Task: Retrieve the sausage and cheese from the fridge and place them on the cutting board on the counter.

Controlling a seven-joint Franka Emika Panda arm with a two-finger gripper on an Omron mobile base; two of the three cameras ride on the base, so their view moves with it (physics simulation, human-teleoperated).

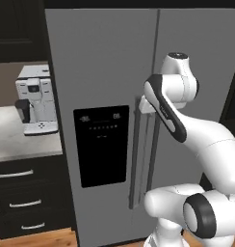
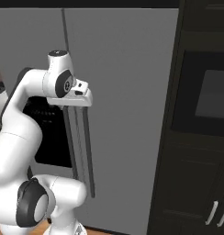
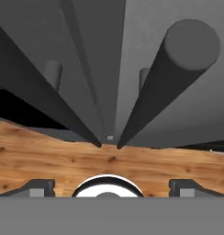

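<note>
Coffee machine (image 1: 36, 99): on the grey worktop left of the fridge (image 1: 105, 62).
Fridge: both doors shut; food unseen.
Handles (image 1: 143, 154): upright pair at the door seam.
Gripper (image 3: 109, 189): spread wide, empty, out in front of the handles.

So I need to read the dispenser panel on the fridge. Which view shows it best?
The left base view: the black dispenser panel faces the camera whole on the fridge door. In the right base view the arm covers part of the panel. The hand view looks down along the door handles, with a dark strip at its left edge.
</note>
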